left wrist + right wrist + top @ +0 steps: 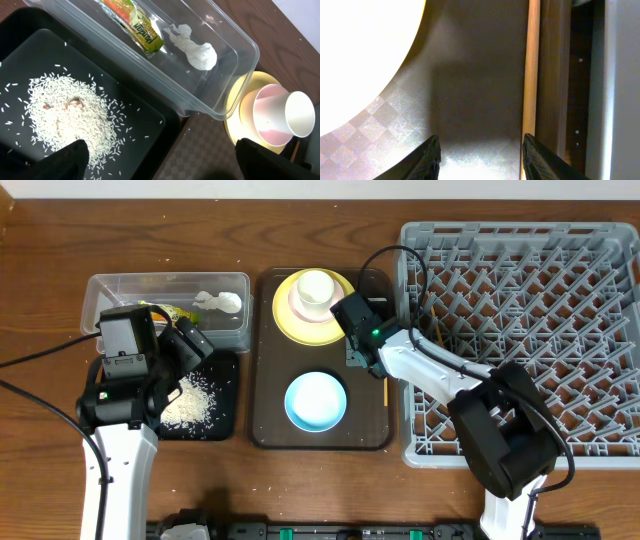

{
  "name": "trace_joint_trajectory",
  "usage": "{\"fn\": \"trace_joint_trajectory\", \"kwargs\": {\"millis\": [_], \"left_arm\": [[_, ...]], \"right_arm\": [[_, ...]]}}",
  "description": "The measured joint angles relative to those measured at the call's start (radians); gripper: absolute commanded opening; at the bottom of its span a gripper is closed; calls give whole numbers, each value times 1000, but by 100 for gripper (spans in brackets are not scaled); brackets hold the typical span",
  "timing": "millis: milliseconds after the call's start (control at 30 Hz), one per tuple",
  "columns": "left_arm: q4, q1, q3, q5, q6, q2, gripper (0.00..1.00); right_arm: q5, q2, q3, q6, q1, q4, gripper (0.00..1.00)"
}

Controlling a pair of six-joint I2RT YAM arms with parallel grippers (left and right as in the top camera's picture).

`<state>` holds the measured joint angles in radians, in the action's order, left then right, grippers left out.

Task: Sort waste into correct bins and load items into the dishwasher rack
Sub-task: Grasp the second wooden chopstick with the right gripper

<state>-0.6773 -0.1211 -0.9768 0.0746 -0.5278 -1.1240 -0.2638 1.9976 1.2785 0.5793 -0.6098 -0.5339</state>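
Right pincer (482, 160): fingers apart, clamped on nothing, low over the dark brown serving tray (470, 90); one finger (540, 160) is just beside the stick, partway along it
Chopsticks (532, 70): you see two thin wooden sticks, one lying flat along the serving tray's right edge close to its rim, just beside the grey dishwasher rack (620, 100); its mate is in the rack
Handling: expect it to be light, stiff and smooth; it will likely roll or skid if one finger nudges it first, and swing if you grip it far off-centre
Where to hold: take it across its width, near mid-length; the rim beside it leaves the outer finger little room, so you may need to draw it toward the serving tray's middle
Look: pale tan bare wood, straight, even in thickness
Further out: on the same serving tray, a yellow plate (285, 320) carries the pink-white bowl (270, 112) with the white cup (299, 112) tilted in it; the light blue bowl (316, 400) sits nearer you
Left pincer (170, 162): wide apart and empty, above the black tray (145, 107) holding the rice (65, 115); the clear tub (245, 47) beside it holds the wrapper (137, 25) and tissue (195, 47)
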Motion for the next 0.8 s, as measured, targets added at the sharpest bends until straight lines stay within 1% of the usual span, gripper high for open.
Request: {"fn": "trace_joint_trajectory", "kwargs": {"millis": [467,667,800], "left_arm": [[0,0,0,0,0,0,96],[0,0,0,0,0,0,96],[0,0,0,0,0,0,96]], "right_arm": [[-2,-3,2,-4,15,-36,54],[19,-5,-11,6,15,-21,53],[44,-5,-18,12,14,-13,50]]}}
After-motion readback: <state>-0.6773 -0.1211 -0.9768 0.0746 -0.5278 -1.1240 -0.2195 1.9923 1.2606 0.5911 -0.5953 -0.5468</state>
